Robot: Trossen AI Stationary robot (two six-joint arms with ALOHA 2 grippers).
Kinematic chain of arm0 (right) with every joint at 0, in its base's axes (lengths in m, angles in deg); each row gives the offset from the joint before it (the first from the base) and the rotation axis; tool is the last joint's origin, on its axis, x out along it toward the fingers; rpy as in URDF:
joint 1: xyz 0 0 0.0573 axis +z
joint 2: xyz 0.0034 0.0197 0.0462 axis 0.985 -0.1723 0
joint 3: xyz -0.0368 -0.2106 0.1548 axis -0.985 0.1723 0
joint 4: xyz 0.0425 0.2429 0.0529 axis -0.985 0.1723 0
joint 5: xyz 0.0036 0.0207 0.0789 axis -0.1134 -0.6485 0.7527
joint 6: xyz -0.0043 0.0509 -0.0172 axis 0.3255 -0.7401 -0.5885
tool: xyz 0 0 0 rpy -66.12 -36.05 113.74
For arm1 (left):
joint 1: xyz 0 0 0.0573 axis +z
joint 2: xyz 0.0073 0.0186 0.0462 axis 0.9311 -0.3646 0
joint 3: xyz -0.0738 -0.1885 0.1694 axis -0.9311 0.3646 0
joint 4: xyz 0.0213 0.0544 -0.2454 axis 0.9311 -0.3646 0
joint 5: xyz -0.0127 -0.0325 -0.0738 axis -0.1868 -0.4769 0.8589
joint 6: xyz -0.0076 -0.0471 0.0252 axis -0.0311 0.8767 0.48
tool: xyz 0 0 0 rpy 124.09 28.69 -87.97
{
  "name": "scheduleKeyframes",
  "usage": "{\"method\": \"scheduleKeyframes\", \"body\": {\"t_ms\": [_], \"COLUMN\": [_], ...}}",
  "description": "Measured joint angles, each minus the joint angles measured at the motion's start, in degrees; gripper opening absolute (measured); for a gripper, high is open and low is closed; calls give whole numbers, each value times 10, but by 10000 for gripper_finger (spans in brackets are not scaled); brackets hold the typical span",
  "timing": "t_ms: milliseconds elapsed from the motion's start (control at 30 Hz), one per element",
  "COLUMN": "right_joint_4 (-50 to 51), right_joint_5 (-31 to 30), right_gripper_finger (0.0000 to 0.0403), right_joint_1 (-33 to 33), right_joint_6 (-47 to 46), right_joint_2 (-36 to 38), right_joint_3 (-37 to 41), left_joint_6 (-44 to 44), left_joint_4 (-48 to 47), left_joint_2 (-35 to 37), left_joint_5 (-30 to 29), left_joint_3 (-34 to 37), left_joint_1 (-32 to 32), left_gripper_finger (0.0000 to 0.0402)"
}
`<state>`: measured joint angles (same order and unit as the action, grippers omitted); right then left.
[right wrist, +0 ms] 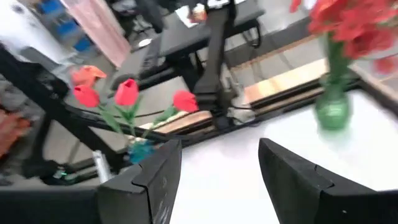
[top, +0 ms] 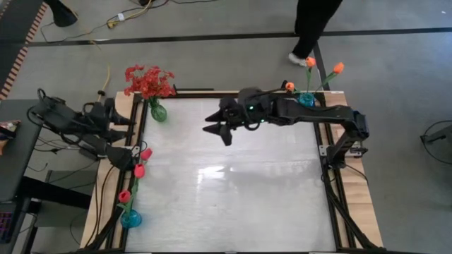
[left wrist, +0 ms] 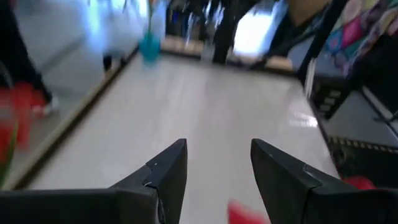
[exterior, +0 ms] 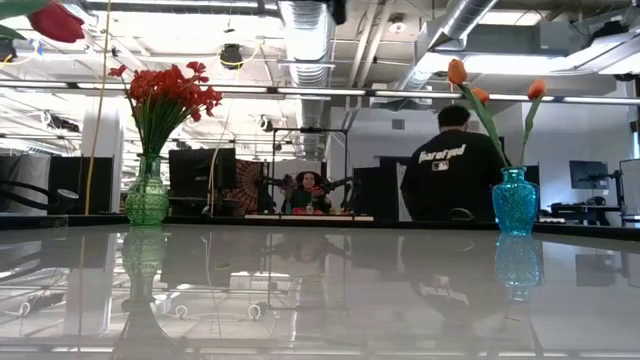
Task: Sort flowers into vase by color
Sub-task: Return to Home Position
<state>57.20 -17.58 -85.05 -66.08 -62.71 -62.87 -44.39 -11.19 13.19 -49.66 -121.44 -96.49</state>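
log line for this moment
left claw open at left edge; right claw open above table; red sprays in green vase; orange tulips in teal vase; red tulips in blue vase

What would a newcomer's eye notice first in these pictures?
The red spray in the green vase at the table's far left corner, then the orange tulips in the teal vase at the far right corner. The right gripper hangs open over the table between them; the left gripper waits, open, at the left edge.
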Motion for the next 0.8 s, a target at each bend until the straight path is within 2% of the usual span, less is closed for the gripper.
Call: {"method": "scheduleKeyframes", "body": {"t_ms": [233, 433, 633, 800], "right_joint_4": [62, 110, 93, 9], "right_joint_5": [-48, -49, -78, -93], "right_gripper_finger": [239, 239, 217, 181], "right_joint_1": [3, 12, 10, 2], "right_joint_6": [64, 107, 117, 109], "right_joint_2": [48, 73, 131, 196], "right_joint_3": [0, 3, 79, 176], "left_joint_6": [-149, -161, -159, -178], "left_joint_4": [178, 211, 283, 347], "left_joint_2": [-11, -8, -9, -9], "left_joint_5": [-44, -77, -65, -54], "left_joint_3": [-1, 7, 73, 108], "left_joint_1": [0, 0, 0, 14], "left_gripper_finger": [164, 164, 164, 164]}}
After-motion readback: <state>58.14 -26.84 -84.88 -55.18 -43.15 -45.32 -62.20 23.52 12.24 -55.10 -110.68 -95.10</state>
